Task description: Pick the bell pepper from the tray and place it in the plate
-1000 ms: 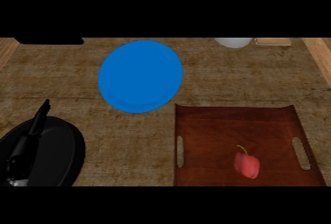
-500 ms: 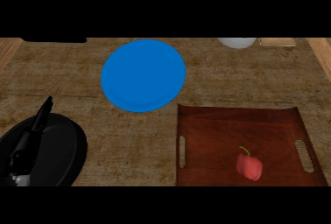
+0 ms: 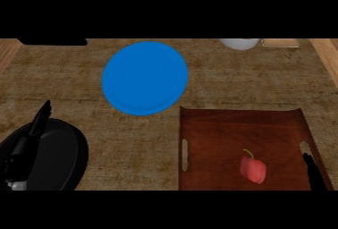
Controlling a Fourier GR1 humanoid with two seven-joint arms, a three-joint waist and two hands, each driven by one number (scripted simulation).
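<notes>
A red bell pepper [image 3: 253, 170] with a green stem lies near the middle of a brown wooden tray [image 3: 218, 129]. The blue plate [image 3: 145, 78] sits on the counter beyond the tray's left corner and holds nothing. Straight black fingers of my right hand [image 3: 315, 172] show at the lower right, over the tray's right handle and just right of the pepper, not touching it. My left hand [image 3: 26, 147] rests at the lower left, open with fingers pointing up, far from the tray.
A black rounded shape [image 3: 63, 156] lies under my left hand. A white bowl [image 3: 238, 43] and a wooden item [image 3: 280, 42] stand at the counter's far edge, and a dark object [image 3: 52, 41] at the far left. Wooden borders run along both sides.
My right hand's fingers have come into view at the lower right beside the pepper. The left hand, pepper and plate have kept their places.
</notes>
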